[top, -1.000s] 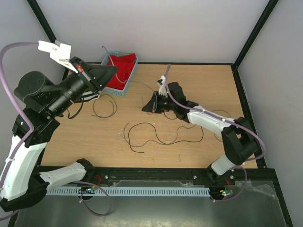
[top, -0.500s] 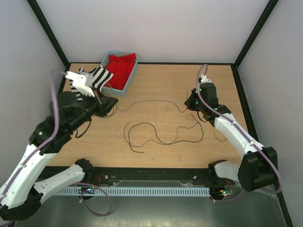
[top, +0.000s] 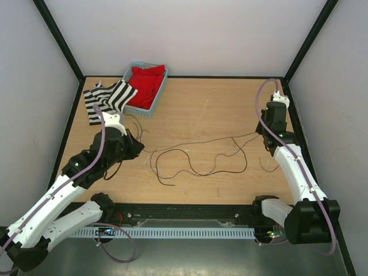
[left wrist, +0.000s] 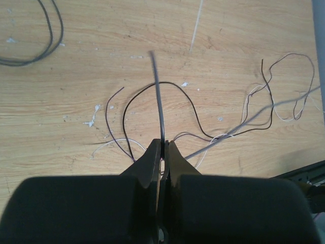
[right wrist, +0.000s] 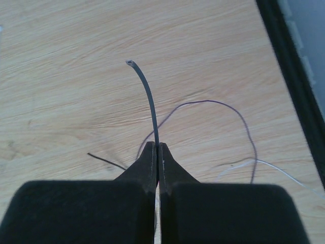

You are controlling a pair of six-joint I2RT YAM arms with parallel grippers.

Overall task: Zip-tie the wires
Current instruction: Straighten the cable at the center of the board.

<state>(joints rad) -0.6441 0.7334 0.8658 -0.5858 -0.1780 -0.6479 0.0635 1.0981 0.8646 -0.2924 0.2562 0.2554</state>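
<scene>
The left gripper (left wrist: 162,146) and right gripper (right wrist: 156,147) each pinch an end of 1 wire (left wrist: 159,96), stretched left-right across mid-frame.

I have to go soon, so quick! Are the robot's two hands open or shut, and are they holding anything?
Left gripper: shut, pinching a thin wire.
Right gripper: shut, pinching a thin wire too.
</scene>
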